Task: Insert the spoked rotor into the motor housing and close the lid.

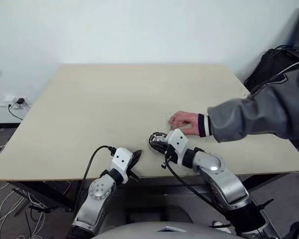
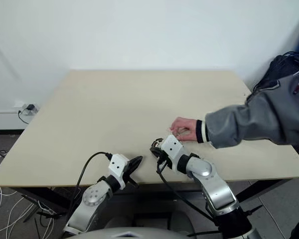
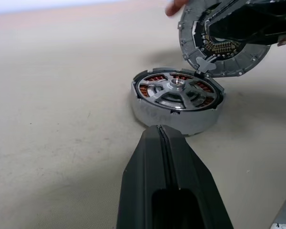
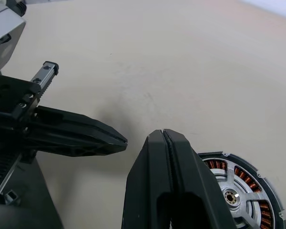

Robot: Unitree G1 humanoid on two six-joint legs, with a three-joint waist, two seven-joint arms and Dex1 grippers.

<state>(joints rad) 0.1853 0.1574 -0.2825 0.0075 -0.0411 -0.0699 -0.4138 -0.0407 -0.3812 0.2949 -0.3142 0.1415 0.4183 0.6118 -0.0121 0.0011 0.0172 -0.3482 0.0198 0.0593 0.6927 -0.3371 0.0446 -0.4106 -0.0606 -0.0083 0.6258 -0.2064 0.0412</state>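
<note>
i see the motor housing (image 3: 177, 100) lying flat on the tabletop (image 1: 114, 99) close to its near edge, the spoked rotor (image 3: 174, 90) seated in it, with bare surface stretching away from 9 to 12 o'clock. my right pincer (image 4: 164, 138), fingers pressed together, is empty beside the lid (image 3: 219, 40) tilted above the housing's far rim. a person's hand (image 1: 184, 121) rests at 1 o'clock of it, and my left pincer (image 3: 160, 131) is closed on nothing at the near edge.
</note>
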